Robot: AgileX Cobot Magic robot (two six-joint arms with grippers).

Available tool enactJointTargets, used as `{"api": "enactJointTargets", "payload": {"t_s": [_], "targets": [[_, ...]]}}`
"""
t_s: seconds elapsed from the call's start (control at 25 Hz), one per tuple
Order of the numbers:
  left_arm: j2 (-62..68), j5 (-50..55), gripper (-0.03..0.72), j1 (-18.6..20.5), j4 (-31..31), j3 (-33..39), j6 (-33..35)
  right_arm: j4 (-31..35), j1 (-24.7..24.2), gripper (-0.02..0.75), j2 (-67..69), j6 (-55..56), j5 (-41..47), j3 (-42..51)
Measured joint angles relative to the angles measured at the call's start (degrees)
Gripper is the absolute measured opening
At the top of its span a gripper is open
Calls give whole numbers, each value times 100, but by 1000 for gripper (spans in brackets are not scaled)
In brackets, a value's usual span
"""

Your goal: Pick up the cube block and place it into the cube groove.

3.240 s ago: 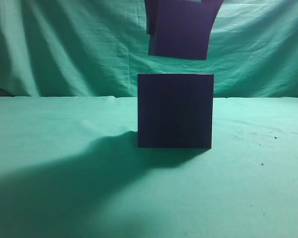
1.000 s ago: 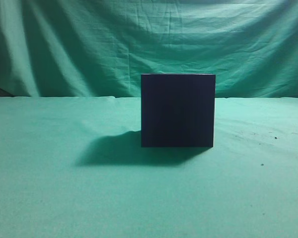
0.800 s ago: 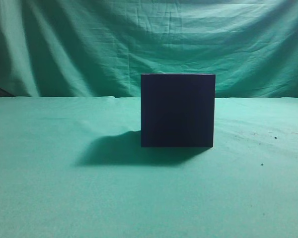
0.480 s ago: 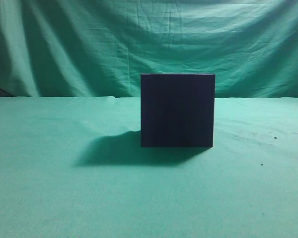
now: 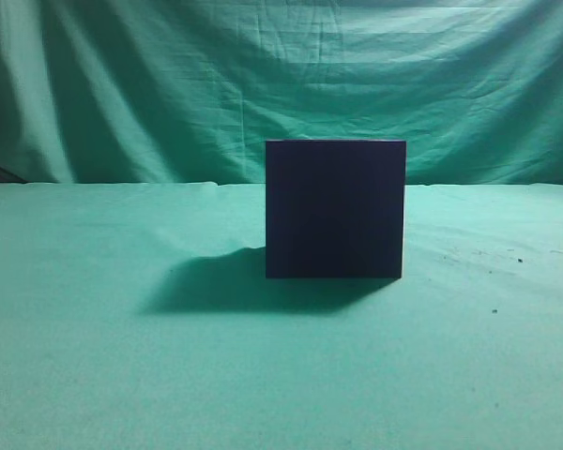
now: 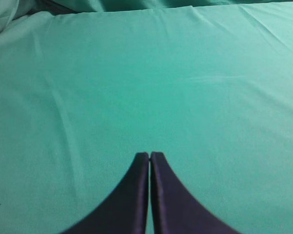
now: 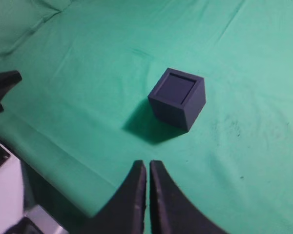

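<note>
The cube groove is a big near-black box standing mid-table on the green cloth. From the exterior view I see only its plain square front. In the right wrist view the cube groove shows its top, where a raised rim frames a slightly lighter purple square. That square looks like the top face of the cube block sitting in the recess. My right gripper is shut and empty, well back from the box and above it. My left gripper is shut and empty over bare cloth. Neither gripper shows in the exterior view.
A green cloth covers the table, and a green drape hangs behind it. In the right wrist view the table's edge runs along the lower left. Beyond it are a dark part and a white base.
Earlier, a gripper held the purple cube block just above the box. It has since left the exterior view, the big shadow is gone, and the box sits slightly further right. The last second is still.
</note>
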Motion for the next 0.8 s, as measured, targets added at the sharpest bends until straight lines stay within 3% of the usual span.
{"api": "enactJointTargets", "payload": {"t_s": [0.28,0.48,0.8], "targets": [[0,0,0,0,0,0,0,410,0,0,-729,-2216,15,299],[0,0,0,0,0,0,0,370,-99,0,-967,-2578,-736,579],[0,0,0,0,0,0,0,394,-1637,0,-1957,-2603,-3141,2589]]}}
